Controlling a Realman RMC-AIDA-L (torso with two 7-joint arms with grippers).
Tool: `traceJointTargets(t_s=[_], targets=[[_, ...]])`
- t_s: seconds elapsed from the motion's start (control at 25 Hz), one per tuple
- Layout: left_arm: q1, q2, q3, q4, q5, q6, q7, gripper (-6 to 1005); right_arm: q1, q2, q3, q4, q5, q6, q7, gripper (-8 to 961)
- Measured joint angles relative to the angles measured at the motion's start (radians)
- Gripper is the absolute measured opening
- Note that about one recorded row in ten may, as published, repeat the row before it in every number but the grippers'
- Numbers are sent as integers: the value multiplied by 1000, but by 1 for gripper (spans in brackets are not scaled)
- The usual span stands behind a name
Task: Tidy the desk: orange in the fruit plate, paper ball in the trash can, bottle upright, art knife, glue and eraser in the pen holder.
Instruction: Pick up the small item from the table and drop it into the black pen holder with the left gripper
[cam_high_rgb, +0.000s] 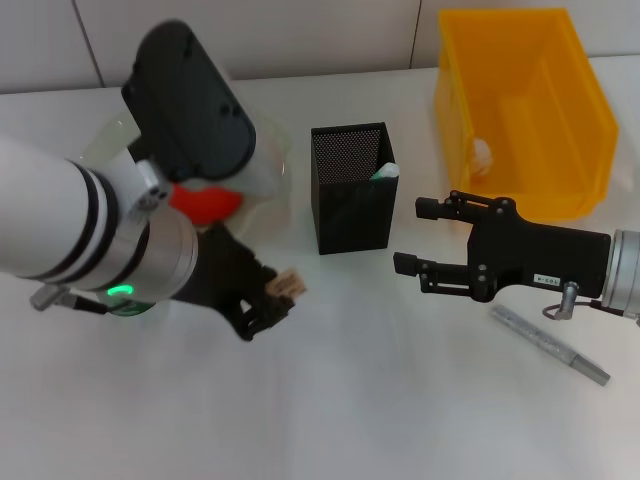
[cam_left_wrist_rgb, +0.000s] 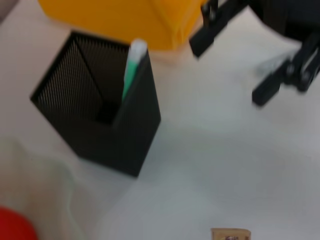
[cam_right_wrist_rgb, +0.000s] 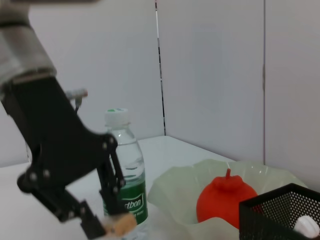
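One eraser, two grippers

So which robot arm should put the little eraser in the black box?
Probably the left: its gripper is shut on the eraser, close to the pen holder. The right gripper is open and empty.

The white table carries a black mesh pen holder and yellow bin beyond the right gripper, and a grey art knife beside it.
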Motion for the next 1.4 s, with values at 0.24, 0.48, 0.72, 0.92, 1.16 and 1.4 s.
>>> traceJointTargets(t_s=[0.24, 0.48, 0.72, 0.92, 1.16, 1.4], targets=[[21, 1, -35, 73, -78, -76, 6, 279, -3, 0, 1, 3, 0, 9, 0, 768], [59, 3, -35, 79, -129, -225, 50, 278, -4, 0, 1, 5, 0, 10, 0, 769], [59, 2, -3, 46, -138, -348, 64, 279, -7, 0, 1, 5, 1, 10, 0, 769], [17, 0, 39, -52, -131, -470, 77, 280, -7, 0, 1, 5, 1, 11, 0, 769], [-40, -2, 51, -187, -131, -593, 96, 280, -10, 0, 1, 5, 3, 11, 2, 768], [-65, -2, 53, -265, -137, -698, 114, 281, -16, 0, 2, 5, 4, 11, 5, 769]])
